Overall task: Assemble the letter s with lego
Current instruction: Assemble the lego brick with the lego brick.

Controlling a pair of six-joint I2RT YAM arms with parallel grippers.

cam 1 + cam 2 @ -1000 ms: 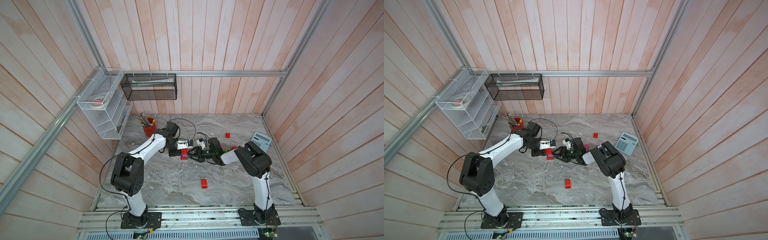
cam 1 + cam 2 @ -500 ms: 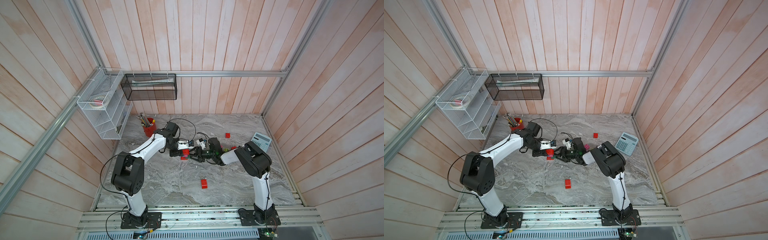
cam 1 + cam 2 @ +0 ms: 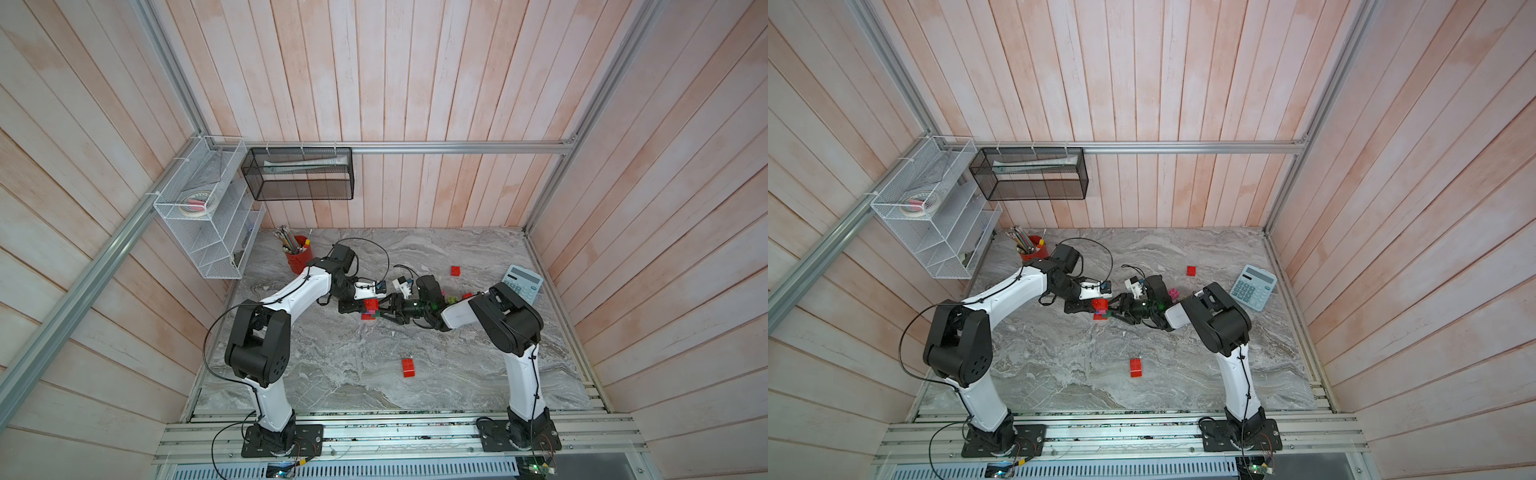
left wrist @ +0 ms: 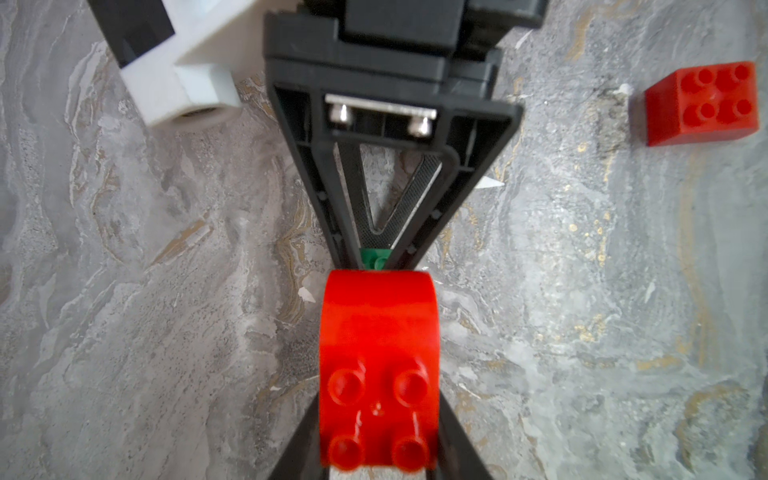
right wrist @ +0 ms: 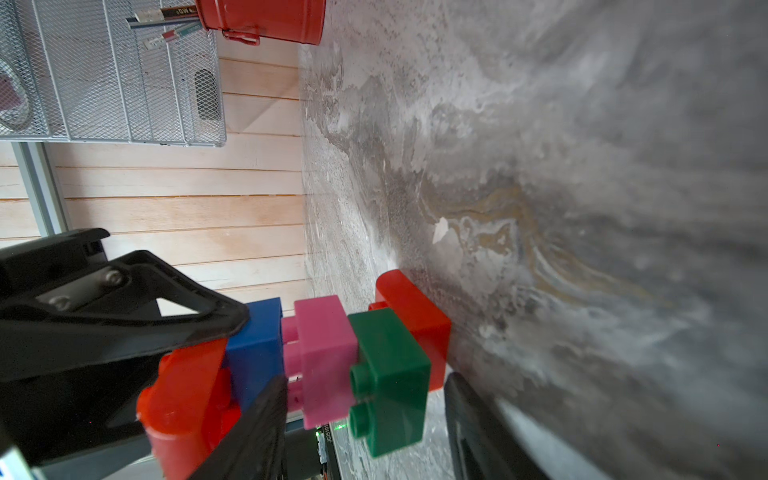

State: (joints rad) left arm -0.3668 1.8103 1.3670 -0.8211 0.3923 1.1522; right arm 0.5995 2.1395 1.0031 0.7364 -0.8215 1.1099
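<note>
Closest to me, a lone red brick (image 3: pixel 408 368) lies flat on the grey marble table (image 3: pixel 332 374), well apart from everything else. Farther in, at mid-table, the two arms meet head-on over a short stack of bricks (image 3: pixel 370 309). The left claw (image 3: pixel 365 306) is clamped on a rounded red brick (image 4: pixel 376 353) at one end of the stack. Joined to that come a blue brick (image 5: pixel 255 332), a pink brick (image 5: pixel 324 353), a dark green brick (image 5: pixel 390 382), then a last red brick (image 5: pixel 415 316) nearest the tabletop. The right claw (image 4: pixel 376 255) has its jaws on either side of the pink and green pieces; I can't tell whether they actually pinch. Just beyond the right wrist sits a loose pink brick (image 3: pixel 1174 294). Farther back are a small red brick (image 3: pixel 455 271) and a calculator (image 3: pixel 521 284). A red pencil cup (image 3: pixel 297 255) stands at the back on the left arm's side.
</note>
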